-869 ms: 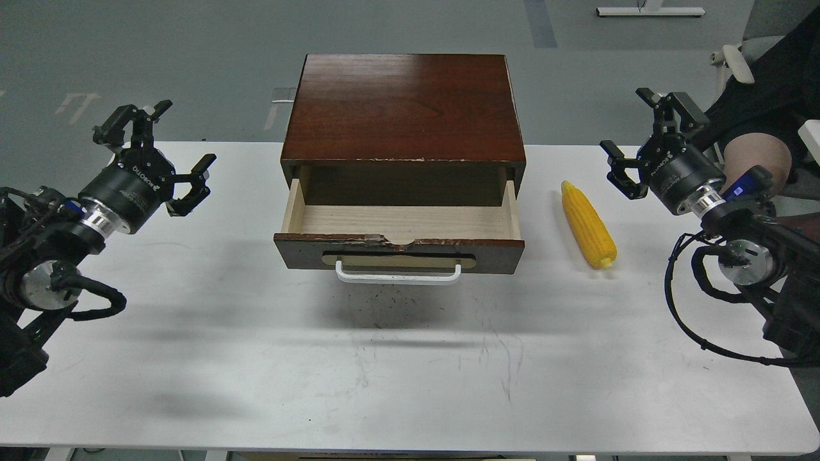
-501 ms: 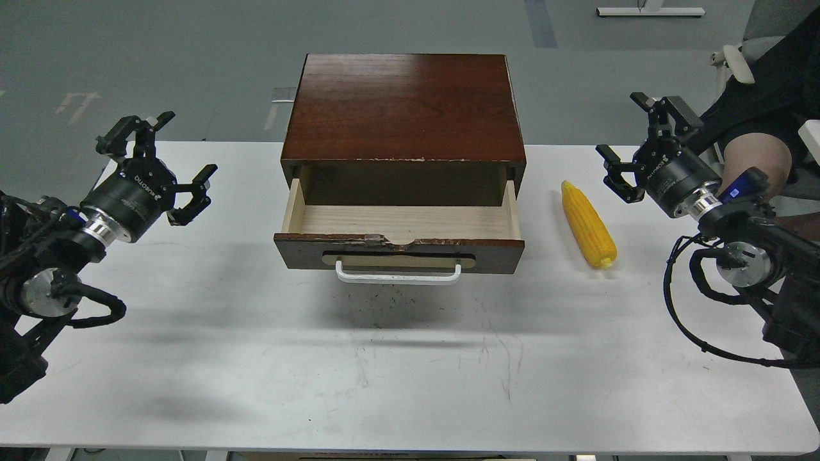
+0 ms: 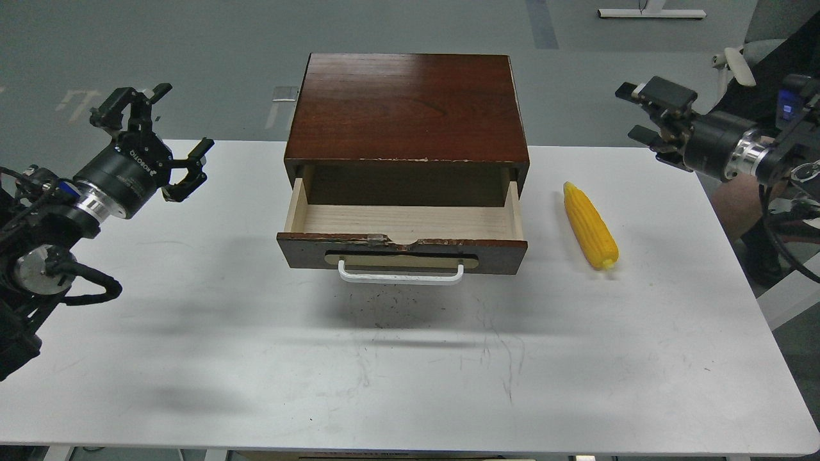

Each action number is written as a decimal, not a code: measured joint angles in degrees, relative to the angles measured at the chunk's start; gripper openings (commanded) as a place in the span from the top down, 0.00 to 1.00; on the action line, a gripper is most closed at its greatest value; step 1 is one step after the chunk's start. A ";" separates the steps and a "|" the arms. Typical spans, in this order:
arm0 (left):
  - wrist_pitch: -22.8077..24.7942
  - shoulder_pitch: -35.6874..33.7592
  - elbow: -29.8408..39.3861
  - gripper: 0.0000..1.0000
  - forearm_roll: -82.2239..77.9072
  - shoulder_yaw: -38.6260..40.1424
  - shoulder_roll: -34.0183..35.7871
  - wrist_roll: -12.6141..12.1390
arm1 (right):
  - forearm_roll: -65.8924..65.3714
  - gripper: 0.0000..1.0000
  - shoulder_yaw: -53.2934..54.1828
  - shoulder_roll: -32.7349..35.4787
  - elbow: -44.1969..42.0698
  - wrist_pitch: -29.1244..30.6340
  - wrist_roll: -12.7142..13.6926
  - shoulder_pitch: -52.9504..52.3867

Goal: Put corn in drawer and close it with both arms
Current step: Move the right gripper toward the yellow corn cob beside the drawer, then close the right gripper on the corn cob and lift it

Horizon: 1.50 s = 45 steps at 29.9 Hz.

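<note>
Lying on the white table [image 3: 410, 384] just right of the open drawer [image 3: 403, 221], the corn [image 3: 590, 225] points its long axis away from the robot, leaning slightly, blunt end nearest. Right gripper [image 3: 648, 115] hangs up and to the right of it, well apart, fingers spread with nothing between them. Left gripper [image 3: 157, 137] waits far across the box, fingers also splayed and empty. The right arm is clearly the nearer one, so the pick looks like its job: down and leftward onto the cob, closing across its width.
</note>
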State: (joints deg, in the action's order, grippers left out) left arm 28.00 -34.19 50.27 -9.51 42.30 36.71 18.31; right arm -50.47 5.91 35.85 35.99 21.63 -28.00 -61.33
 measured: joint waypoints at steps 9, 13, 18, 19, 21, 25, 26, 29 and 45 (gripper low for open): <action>0.00 0.01 0.77 0.01 -0.84 0.00 -0.06 1.65 | -9.27 0.00 -22.08 -7.32 -5.82 -12.51 0.00 -2.61; 0.00 0.07 0.98 0.01 -0.86 -0.01 -0.06 1.65 | -9.29 0.00 -24.85 -11.96 -9.22 -13.03 0.00 -2.06; 0.00 0.14 1.03 0.01 -0.87 -0.07 0.00 1.65 | -9.30 0.00 -26.09 -15.46 -12.62 -13.08 0.00 -0.26; 0.00 0.16 1.04 0.01 -0.87 -0.09 0.05 1.65 | -9.30 0.00 -26.83 -15.96 -13.08 -13.06 0.00 -0.05; 0.00 0.21 1.11 0.01 -0.87 -0.10 0.13 1.65 | -9.30 0.00 -28.64 -16.78 -13.54 -13.06 0.00 0.10; 0.00 0.26 1.15 0.01 -0.87 -0.11 0.27 1.65 | -9.30 0.00 -30.88 -17.33 -13.79 -13.05 0.00 0.15; 0.00 0.26 1.15 0.01 -0.87 -0.11 0.29 1.65 | -9.30 0.00 -31.10 -17.33 -13.80 -13.05 0.00 0.15; 0.00 0.35 1.15 0.01 -0.91 -0.11 0.29 1.65 | -9.34 0.00 -31.69 -17.33 -14.20 -13.05 0.00 0.15; 0.00 0.52 1.24 0.01 -1.96 -0.11 0.59 1.59 | -9.32 0.57 -36.45 -19.21 -17.29 -12.56 0.00 1.03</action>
State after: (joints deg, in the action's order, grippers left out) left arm 28.00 -33.67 51.52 -11.47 42.19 37.30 19.90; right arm -59.79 -30.54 16.65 18.70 9.07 -28.00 -60.30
